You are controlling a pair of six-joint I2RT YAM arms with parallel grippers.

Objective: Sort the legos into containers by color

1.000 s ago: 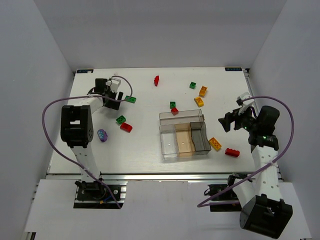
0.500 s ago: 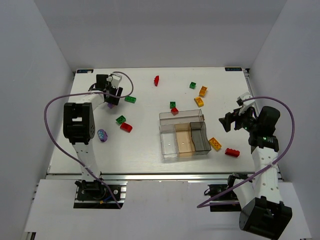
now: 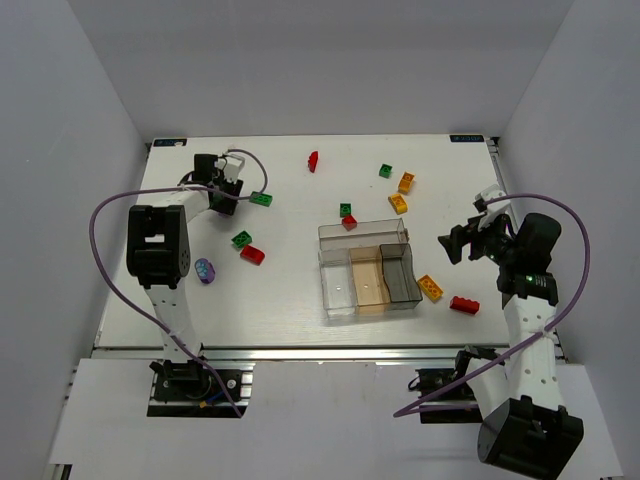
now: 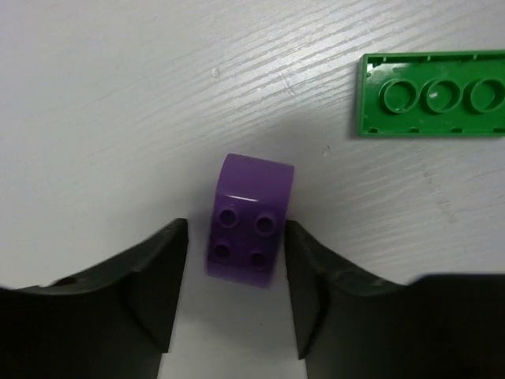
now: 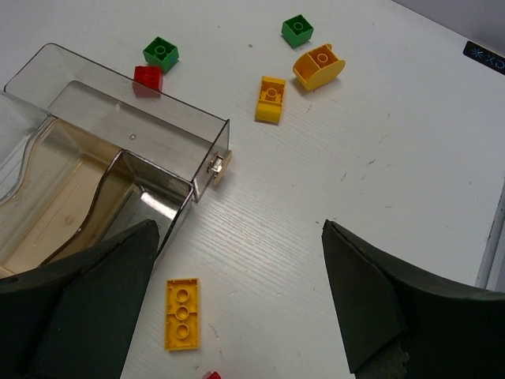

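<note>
A purple studded lego [image 4: 248, 221] lies on the white table between the fingers of my left gripper [image 4: 235, 237]. The right finger touches its side, and a narrow gap remains at the left finger, so the gripper stands open around it. In the top view the left gripper [image 3: 222, 195] is at the far left, beside a flat green lego [image 3: 261, 199]. The containers [image 3: 363, 228] form a clear tray at centre. My right gripper [image 3: 450, 243] hovers open and holds nothing, right of the tray above a flat yellow lego [image 5: 181, 313].
Loose legos: red [image 3: 313, 161], green [image 3: 385, 171], two orange ones [image 3: 406, 182] [image 3: 398, 204], green [image 3: 345, 210] and red [image 3: 350, 222] at the tray's far wall, green [image 3: 241, 240], red [image 3: 252, 255], a lilac rounded piece [image 3: 205, 270], red [image 3: 464, 305].
My left gripper has shifted slightly toward the far edge, settled over the purple lego, and its jaws have narrowed around it. The right arm has stayed still.
</note>
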